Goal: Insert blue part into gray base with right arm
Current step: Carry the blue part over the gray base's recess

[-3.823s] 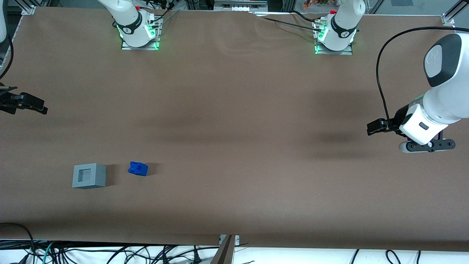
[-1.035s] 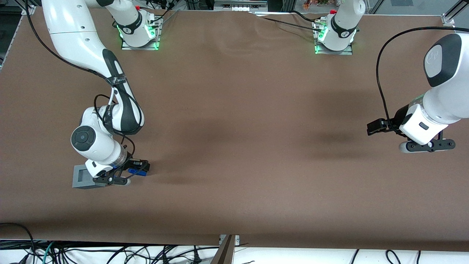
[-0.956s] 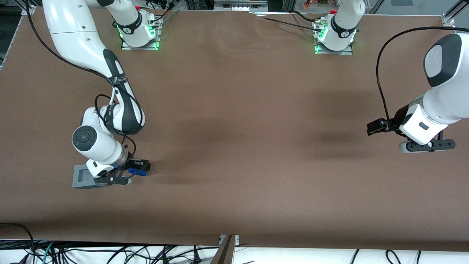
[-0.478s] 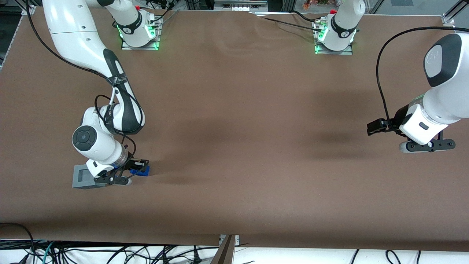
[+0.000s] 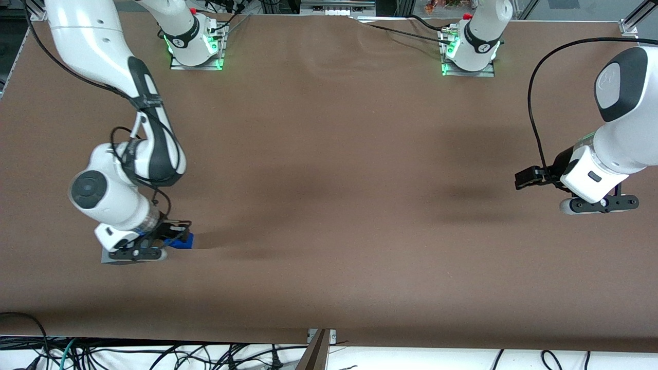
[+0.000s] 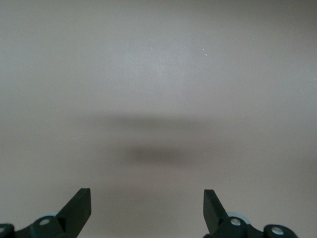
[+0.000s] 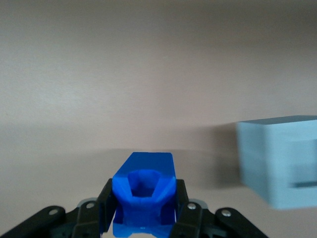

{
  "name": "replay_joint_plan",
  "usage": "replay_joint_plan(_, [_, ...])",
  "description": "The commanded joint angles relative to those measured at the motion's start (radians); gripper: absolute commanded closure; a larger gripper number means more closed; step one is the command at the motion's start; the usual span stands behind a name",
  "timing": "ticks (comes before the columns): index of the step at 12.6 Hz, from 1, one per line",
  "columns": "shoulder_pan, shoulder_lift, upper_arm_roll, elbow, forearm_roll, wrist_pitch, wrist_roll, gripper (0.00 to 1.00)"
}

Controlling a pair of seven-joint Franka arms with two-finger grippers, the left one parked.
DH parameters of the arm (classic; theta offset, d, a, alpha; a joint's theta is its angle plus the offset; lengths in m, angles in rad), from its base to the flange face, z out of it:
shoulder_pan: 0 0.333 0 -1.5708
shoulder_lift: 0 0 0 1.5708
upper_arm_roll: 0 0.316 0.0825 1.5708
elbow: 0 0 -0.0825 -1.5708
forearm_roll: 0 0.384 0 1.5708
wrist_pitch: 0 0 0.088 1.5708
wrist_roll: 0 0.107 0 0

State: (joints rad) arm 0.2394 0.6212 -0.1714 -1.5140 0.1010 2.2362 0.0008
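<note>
The right arm (image 5: 110,169) has swung further toward its own end of the table vs. half a sec ago, and the gripper (image 5: 167,240) now sits partly over the gray base (image 5: 109,258), hiding most of it. Fingers (image 7: 105,206) are clamped on the blue part (image 7: 143,191), which has moved with it and is now just beside the base instead of a bit apart. In the wrist view the base (image 7: 280,161) is near the part but not touching it.
</note>
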Motion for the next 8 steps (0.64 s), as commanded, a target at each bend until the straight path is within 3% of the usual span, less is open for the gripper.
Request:
replay_joint_plan(1, [-0.070,-0.052,-0.002,0.006,0.008,-0.073,-0.175,0.74])
replay_joint_plan(8, [-0.187,-0.022,0.003,0.075,0.008,-0.092,-0.375,0.74])
